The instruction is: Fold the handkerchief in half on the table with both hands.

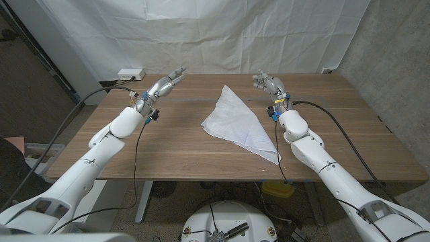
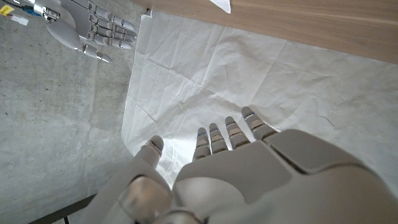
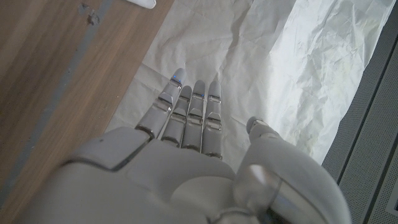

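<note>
White creased sheeting hangs behind the wooden table, and a white power strip sits just past the table's far left corner. On the table the handkerchief lies as a white triangle, one tip toward the far edge and the long tip toward the near right; whether its layers line up is hard to make out. The left hand is raised near the far left corner, fingers straight and slightly apart, holding nothing. The right hand is raised near the far edge just right of the cloth, fingers loosely spread and empty. In the left wrist view a corner of the cloth is cut off at the frame's edge.
</note>
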Robot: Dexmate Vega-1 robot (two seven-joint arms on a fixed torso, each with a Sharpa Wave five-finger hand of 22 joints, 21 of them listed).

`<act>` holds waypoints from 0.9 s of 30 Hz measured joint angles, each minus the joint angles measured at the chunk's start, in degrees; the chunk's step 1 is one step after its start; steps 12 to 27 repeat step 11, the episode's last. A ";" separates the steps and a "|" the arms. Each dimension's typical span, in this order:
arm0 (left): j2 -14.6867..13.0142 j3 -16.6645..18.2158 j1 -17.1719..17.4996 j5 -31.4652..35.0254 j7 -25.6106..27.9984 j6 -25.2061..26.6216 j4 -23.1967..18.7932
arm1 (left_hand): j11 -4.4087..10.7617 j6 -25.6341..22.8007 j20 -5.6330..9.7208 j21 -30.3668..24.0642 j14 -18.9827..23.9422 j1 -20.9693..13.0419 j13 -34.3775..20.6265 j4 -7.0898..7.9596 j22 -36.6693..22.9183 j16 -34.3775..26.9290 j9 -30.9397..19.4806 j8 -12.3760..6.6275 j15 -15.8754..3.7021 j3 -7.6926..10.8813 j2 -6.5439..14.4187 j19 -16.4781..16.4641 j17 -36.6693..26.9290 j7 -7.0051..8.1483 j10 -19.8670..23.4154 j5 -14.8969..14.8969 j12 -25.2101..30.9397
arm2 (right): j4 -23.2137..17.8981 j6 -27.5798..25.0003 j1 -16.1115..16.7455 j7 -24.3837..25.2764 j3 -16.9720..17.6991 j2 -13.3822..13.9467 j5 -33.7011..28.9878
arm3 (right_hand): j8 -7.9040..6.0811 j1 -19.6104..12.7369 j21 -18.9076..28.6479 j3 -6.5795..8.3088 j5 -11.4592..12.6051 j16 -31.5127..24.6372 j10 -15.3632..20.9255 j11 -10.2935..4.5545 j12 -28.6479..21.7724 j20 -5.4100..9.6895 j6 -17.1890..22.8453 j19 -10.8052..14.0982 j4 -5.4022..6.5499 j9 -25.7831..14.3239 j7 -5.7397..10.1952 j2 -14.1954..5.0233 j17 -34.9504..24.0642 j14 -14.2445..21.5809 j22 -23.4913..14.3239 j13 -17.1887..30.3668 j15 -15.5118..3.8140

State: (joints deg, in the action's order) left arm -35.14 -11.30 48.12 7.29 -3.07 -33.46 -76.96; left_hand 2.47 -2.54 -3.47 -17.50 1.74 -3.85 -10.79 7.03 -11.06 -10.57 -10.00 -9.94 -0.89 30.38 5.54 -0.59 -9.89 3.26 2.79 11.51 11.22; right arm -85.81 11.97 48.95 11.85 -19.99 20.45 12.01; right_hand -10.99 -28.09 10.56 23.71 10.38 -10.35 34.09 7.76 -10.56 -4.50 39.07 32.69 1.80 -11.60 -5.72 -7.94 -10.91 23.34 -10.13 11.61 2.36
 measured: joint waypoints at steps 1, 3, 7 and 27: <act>0.09 0.09 -0.26 -0.78 -0.38 -0.55 0.59 | 0.00 0.00 0.00 0.00 -0.11 0.00 0.00 0.00 0.00 0.00 0.00 0.00 0.11 0.00 0.00 0.00 0.00 0.00 0.00 0.00 0.00 | 0.00 0.04 0.10 0.12 0.26 -0.18 0.07 | 0.00 0.00 0.00 0.00 0.00 0.00 0.00 0.00 0.00 0.00 0.00 0.00 0.00 0.00 0.00 0.00 0.00 0.00 0.00 0.00 0.00; 0.22 0.19 -0.60 -2.19 -1.11 -1.43 1.59 | 0.00 0.00 0.00 0.00 -0.21 0.00 0.00 0.00 0.00 0.00 0.00 0.00 0.20 0.00 0.00 0.00 0.00 0.00 0.00 0.00 0.00 | -0.10 0.07 0.41 0.78 0.88 -0.49 0.17 | 0.00 0.00 0.00 0.00 0.01 0.00 0.00 0.00 0.00 0.00 0.00 0.00 0.00 0.00 0.00 0.00 0.00 0.00 0.00 0.00 0.00; 0.52 0.34 -1.34 -4.47 -2.29 -2.78 3.59 | 0.00 0.52 0.00 0.00 -0.21 0.00 0.00 0.00 0.00 0.00 0.00 0.00 0.20 0.00 0.00 0.00 0.00 -0.08 0.00 0.00 0.00 | -1.14 -0.56 1.14 2.06 1.85 -0.92 -0.01 | 0.00 0.23 0.00 0.00 0.03 0.00 0.00 0.00 -0.23 0.00 0.00 0.00 0.00 0.00 0.00 0.22 -0.09 0.00 0.00 0.00 0.00; 0.79 0.36 -2.11 -6.30 -3.51 -3.54 5.43 | -0.29 1.99 0.00 0.00 -0.67 0.00 0.00 0.00 0.00 0.00 0.00 0.22 0.19 0.00 0.00 0.00 0.00 0.11 -0.69 0.00 0.00 | -2.92 -3.15 1.80 4.19 2.37 -1.19 -1.40 | 0.00 0.53 0.23 0.00 0.03 -0.09 0.00 0.00 -0.34 0.00 0.00 0.00 0.01 0.01 0.00 0.53 -0.17 0.13 0.00 0.00 0.12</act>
